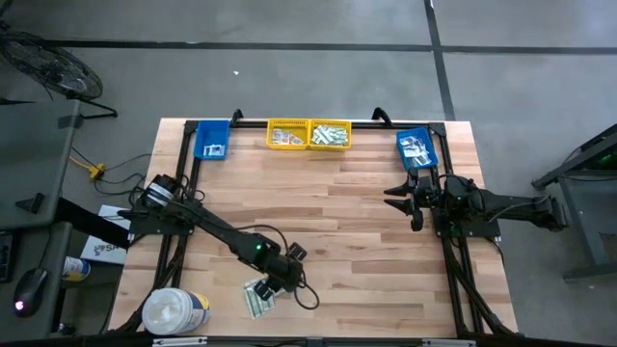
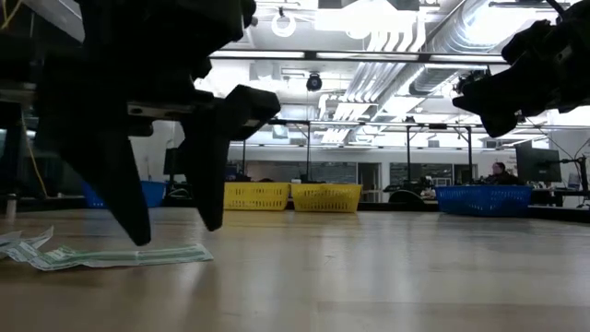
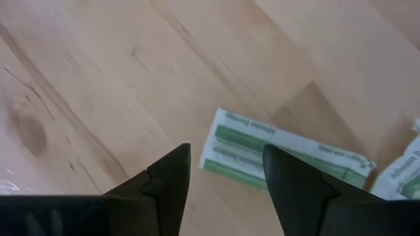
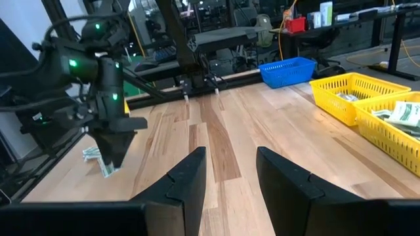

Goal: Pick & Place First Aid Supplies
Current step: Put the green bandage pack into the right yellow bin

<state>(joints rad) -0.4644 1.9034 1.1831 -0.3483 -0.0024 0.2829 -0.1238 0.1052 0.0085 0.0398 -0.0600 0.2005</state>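
A small heap of first aid supplies (image 1: 256,300), long green-white paper strips, lies flat on the wooden table near its front edge. In the left wrist view one strip (image 3: 289,152) shows just beyond my fingers. My left gripper (image 3: 228,151) is open and points steeply down over that strip's end. Seen from the low view, its tips (image 2: 175,232) hang just above the strip (image 2: 120,256); I cannot tell whether they touch it. My right gripper (image 4: 230,157) waits open and level at the table's right side (image 1: 405,198), holding nothing.
Two yellow bins (image 1: 308,135) with packets stand at the far edge, between a blue bin (image 1: 213,141) and another blue bin (image 1: 416,150). A big white round tub (image 1: 174,311) stands at the front left corner. Bare wood (image 1: 357,251) lies between the arms.
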